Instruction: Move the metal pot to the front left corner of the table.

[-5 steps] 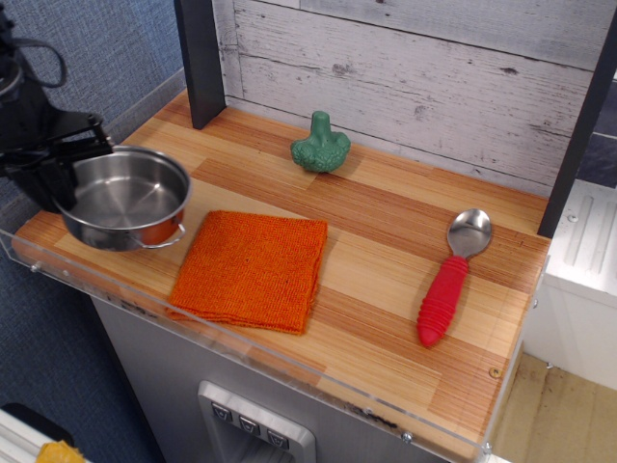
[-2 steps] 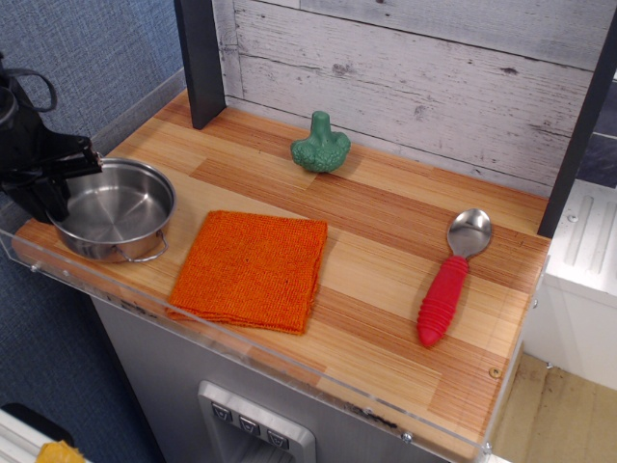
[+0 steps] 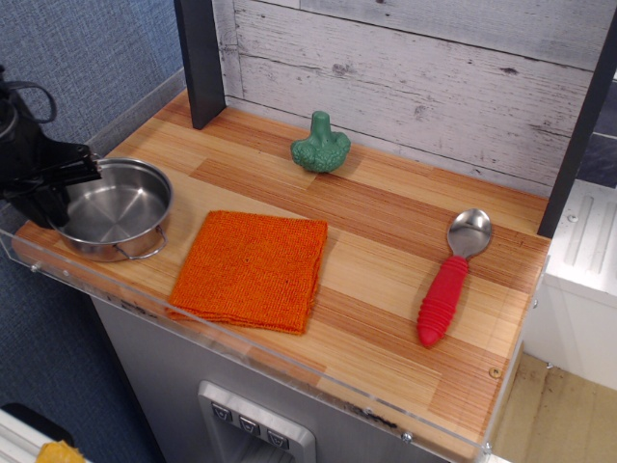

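The metal pot (image 3: pixel 120 207) is shiny, round and shallow, with a thin wire loop handle showing at its front. It sits at the front left corner of the striped wooden table (image 3: pixel 386 280), just left of the orange cloth. My black gripper (image 3: pixel 66 188) is at the pot's left rim, one finger (image 3: pixel 77 161) over the rim's far side and the rest low beside the wall. It looks shut on the rim. The pot appears to rest on the wood.
An orange cloth (image 3: pixel 253 268) lies right of the pot. A green broccoli toy (image 3: pixel 320 145) stands at the back. A silver spoon with a red handle (image 3: pixel 448 280) lies at the right. A dark post (image 3: pixel 202 58) stands back left. A clear acrylic rim (image 3: pixel 289 362) edges the front.
The pot has moved left and down from a raised spot near the cloth to the front left corner. My gripper moved left with it, still at its rim.
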